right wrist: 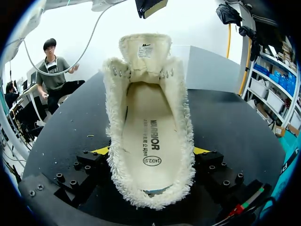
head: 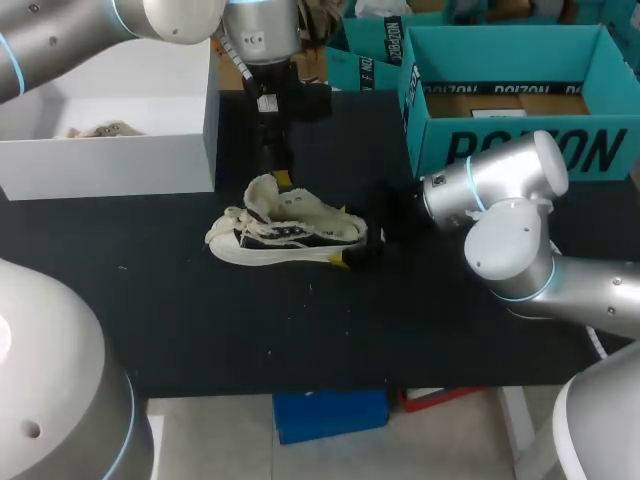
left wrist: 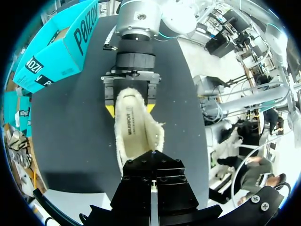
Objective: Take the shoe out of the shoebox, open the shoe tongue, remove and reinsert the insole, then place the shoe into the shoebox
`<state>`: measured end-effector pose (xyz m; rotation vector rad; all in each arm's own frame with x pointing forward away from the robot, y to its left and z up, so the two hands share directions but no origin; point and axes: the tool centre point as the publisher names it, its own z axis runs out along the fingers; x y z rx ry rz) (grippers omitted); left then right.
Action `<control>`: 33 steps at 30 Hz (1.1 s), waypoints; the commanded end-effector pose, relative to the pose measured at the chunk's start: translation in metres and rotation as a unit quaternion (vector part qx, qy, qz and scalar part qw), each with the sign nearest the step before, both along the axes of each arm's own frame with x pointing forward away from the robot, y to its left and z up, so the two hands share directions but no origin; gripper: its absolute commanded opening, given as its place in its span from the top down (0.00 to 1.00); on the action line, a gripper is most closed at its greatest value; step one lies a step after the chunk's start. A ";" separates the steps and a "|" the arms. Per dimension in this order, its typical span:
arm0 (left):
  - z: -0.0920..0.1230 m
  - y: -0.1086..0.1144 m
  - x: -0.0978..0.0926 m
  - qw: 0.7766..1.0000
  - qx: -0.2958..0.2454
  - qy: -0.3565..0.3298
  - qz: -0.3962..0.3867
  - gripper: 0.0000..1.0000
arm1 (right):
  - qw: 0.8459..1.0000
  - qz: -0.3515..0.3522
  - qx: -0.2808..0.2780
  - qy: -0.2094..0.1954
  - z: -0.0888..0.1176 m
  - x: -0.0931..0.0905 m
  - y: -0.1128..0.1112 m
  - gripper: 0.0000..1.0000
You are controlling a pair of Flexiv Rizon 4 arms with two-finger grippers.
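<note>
A cream fleece-lined shoe (head: pixel 290 232) with dark side panels lies on the black table (head: pixel 200 320), toe to the left. My right gripper (head: pixel 358 250) clasps its heel: in the right wrist view the yellow fingertips (right wrist: pixel 101 150) press both sides of the heel (right wrist: pixel 150 188). The insole (right wrist: pixel 148 136) lies flat inside. The tongue (right wrist: pixel 145 49) stands pulled up. My left gripper (head: pixel 283 172) hangs shut just above the tongue, its tip (right wrist: pixel 150 5) apart from it. In the left wrist view the left gripper (left wrist: pixel 151 181) looks down into the shoe (left wrist: pixel 138 132).
An open white box (head: pixel 110 150) with another shoe inside stands at the back left. An open teal box (head: pixel 520 140) stands at the back right, with more teal boxes (head: pixel 365 60) behind it. The table's front half is bare.
</note>
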<state>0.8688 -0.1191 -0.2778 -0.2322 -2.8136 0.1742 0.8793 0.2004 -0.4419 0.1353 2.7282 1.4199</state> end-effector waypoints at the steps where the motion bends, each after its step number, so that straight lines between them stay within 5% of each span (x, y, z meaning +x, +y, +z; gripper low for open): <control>1: 0.001 -0.002 0.001 1.000 -0.002 -0.007 -0.010 1.00 | 1.000 -0.001 0.000 0.000 -0.002 0.000 0.000 1.00; 33: -0.067 -0.019 -0.014 0.999 0.005 0.039 -0.010 1.00 | 1.000 -0.001 0.000 0.000 -0.002 0.000 0.000 1.00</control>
